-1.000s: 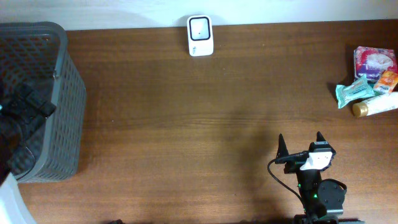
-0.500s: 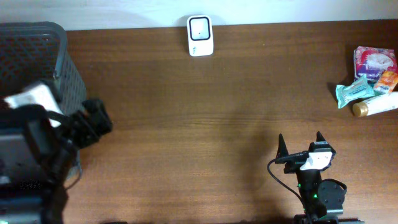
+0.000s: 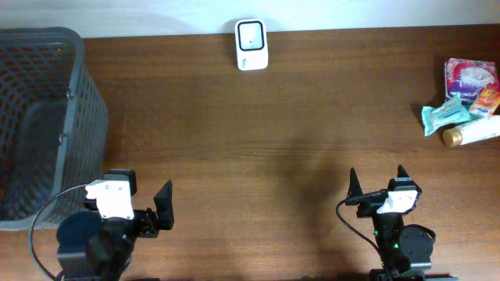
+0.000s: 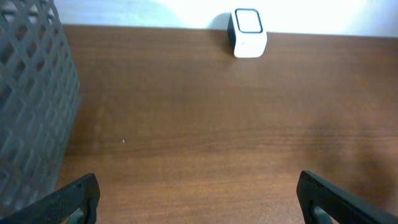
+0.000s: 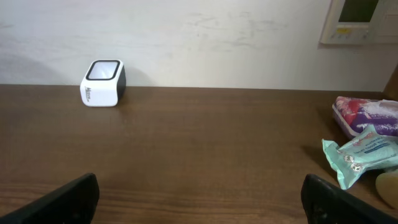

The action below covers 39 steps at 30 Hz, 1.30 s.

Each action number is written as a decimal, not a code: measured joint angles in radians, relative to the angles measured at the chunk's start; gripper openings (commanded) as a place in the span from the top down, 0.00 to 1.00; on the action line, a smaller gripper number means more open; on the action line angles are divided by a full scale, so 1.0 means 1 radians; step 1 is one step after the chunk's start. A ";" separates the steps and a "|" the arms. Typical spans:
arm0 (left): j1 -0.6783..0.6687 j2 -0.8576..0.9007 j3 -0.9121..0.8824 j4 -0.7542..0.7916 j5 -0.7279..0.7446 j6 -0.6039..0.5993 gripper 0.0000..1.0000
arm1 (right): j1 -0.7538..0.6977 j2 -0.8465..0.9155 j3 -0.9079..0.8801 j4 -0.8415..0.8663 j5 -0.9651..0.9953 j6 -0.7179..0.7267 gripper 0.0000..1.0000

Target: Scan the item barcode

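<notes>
wooden table (image 3: pixel 258 140): teal pouch (image 3: pixel 445 115) lies at the far right edge, well apart from scanner (image 3: pixel 251 44). left gripper (image 3: pixel 144 187) and right gripper (image 3: pixel 376 176) are released, empty. pouch probably light, soft, slippery; pinch mid-body.

Both arms sit folded low at the near edge of the overhead view, well apart, one on each side. The left gripper (image 3: pixel 143 193) points forward, turned a little to the right, with its jaws spread wide and empty. A white wrist housing (image 3: pixel 109 200) sits just behind it, above the dark base joint. The right gripper (image 3: pixel 376 175) points straight ahead, its two dark fingers (image 3: pixel 352 181) spread wide with nothing held. In each wrist view only the fingertips show, at the lower corners of the picture: the left pair (image 4: pixel 78 198) and the right pair (image 5: pixel 69 198).
</notes>
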 measured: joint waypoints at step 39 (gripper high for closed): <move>0.013 -0.447 -0.767 0.739 -0.153 0.003 0.01 | 0.000 0.000 0.000 0.000 0.000 0.000 0.01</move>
